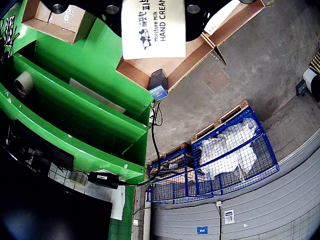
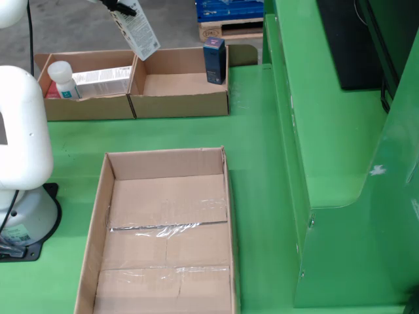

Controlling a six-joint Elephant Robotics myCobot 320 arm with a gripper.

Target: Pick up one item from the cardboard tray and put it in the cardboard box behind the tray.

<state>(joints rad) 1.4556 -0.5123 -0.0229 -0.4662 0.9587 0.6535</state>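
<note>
Holding a white hand cream box up over the seam between the two back boxes in the fixed view; gripper mostly cut off at the top edge, looks clamped on it, though the fingers themselves aren't clear. Wrist view confirms: the label reads "Moisture Milk HAND CREAM" and fills the top centre, sitting between the dark gripper parts. Cardboard tray in front shows only bare cardboard and tape. Right-hand cardboard box has a dark blue carton upright in its far right corner. Left-hand box holds a white bottle and a long silver pack. Arm base at left on the green table.
</note>
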